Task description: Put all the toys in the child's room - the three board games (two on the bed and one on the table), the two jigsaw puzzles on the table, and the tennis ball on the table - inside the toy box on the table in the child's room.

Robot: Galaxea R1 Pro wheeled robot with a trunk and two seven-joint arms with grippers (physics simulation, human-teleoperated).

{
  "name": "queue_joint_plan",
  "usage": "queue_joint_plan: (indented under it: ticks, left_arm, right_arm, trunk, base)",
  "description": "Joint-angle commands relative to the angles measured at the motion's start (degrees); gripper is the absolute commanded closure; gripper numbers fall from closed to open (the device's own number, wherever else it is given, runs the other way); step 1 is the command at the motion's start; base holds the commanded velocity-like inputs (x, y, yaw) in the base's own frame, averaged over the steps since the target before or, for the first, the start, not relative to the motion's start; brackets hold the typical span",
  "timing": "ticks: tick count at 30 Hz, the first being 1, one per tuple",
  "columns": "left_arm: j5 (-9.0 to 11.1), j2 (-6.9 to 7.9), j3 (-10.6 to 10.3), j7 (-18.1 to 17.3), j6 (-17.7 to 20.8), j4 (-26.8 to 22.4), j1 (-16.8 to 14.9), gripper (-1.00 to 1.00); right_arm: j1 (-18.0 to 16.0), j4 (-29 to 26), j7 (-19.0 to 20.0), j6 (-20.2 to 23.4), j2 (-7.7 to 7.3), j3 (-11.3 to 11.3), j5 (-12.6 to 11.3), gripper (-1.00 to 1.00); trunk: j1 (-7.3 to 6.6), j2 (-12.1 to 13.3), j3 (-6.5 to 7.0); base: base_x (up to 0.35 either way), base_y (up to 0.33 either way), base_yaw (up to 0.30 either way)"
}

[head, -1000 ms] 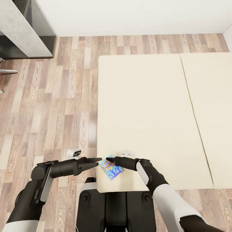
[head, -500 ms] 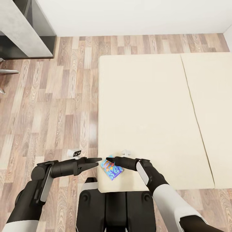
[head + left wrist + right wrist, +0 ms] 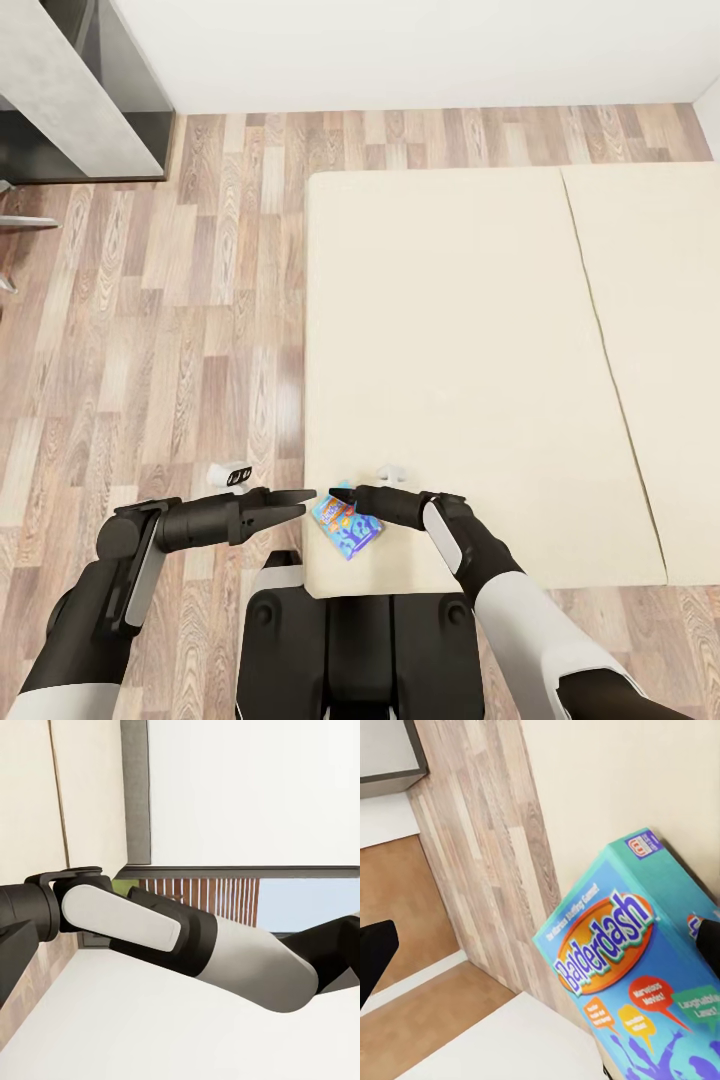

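A small blue board game (image 3: 346,526) with cartoon print lies on the near corner of the bed (image 3: 470,360), a cream mattress. My right gripper (image 3: 341,494) is open at the box's upper edge. In the right wrist view the game (image 3: 622,997) shows close up, with one dark fingertip (image 3: 709,939) on its edge. My left gripper (image 3: 306,501) points at the game from the left, over the floor, and is open with nothing in it. Only the dark grey and light grey end of the table (image 3: 70,90) shows, at the far left.
Wood-plank floor (image 3: 170,330) runs left of the bed and along the white wall behind it. A mattress seam (image 3: 600,340) splits the bed on the right. My own base (image 3: 350,640) stands against the bed's near edge. A chair's legs (image 3: 15,225) show at the left edge.
The whole picture has shifted very slightly, so the camera moved a touch. Both arms and the game keep their places.
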Motion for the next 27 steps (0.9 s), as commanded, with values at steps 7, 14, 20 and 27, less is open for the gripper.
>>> queue_joint_plan:
  ticks: [7, 14, 20, 27]
  left_arm:
    - [0.00, 0.01, 0.00, -0.20, 0.61, -0.01, -0.01, -1.00]
    - [0.00, 0.01, 0.00, -0.20, 0.61, -0.01, -0.01, -1.00]
    - [0.00, 0.01, 0.00, -0.20, 0.61, -0.01, -0.01, -1.00]
    - [0.00, 0.01, 0.00, -0.20, 0.61, -0.01, -0.01, -1.00]
  right_arm:
    - [0.02, -0.06, -0.01, 0.59, 0.00, -0.01, -0.29, -1.00]
    - [0.07, -0.12, 0.04, 0.76, 0.00, -0.02, -0.07, -1.00]
    - [0.08, -0.08, -0.06, 1.86, -0.38, 0.02, 0.07, -1.00]
    - [0.08, -0.10, 0.06, 5.40, -3.35, 0.04, 0.14, -1.00]
  trunk:
    - [0.03, -0.09, -0.06]
    - [0.03, -0.09, -0.06]
    - [0.03, -0.09, -0.06]
    - [0.03, -0.09, -0.06]
  base:
    - [0.000, 0.000, 0.000]
    - [0.000, 0.000, 0.000]
    - [0.000, 0.000, 0.000]
    - [0.000, 0.000, 0.000]
